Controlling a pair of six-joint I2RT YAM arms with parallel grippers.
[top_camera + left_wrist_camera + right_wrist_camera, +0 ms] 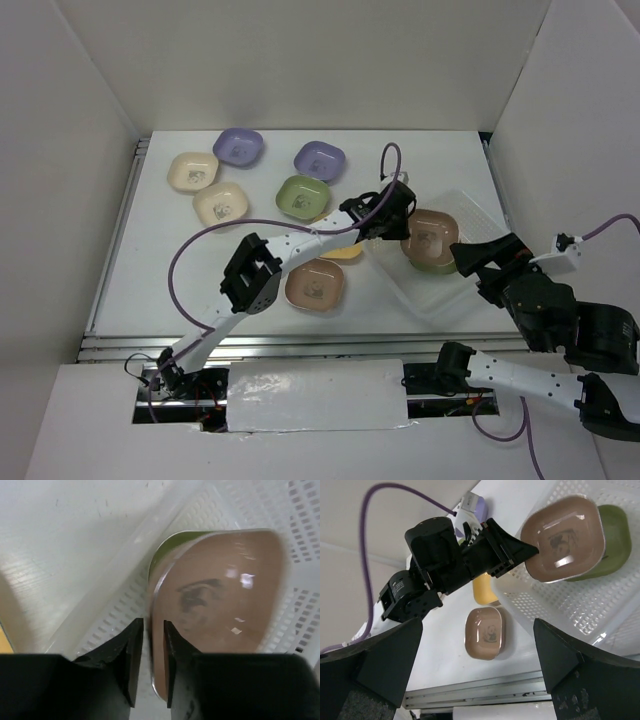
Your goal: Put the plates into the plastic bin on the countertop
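The white tabletop (180, 290) carried the clear plastic bin (560, 605), with a green plate (612, 535) inside. The left end effector (153, 627) pinched the rim of a brown plate (225, 595) held over the green one, while the right end effector (477, 624) hovered nearby, its fingers spread wide.

The brown plate (220, 605) bears a dark centre mark; the bin (300, 625) is translucent white, grid-perforated.

The white countertop (150, 290) is boxed in by plain white panels: a back panel (320, 60) behind it, a left panel (50, 200) and a right panel (585, 110) beside it. Metal rails (300, 345) line its near and left edges. Soft, even light falls over it.
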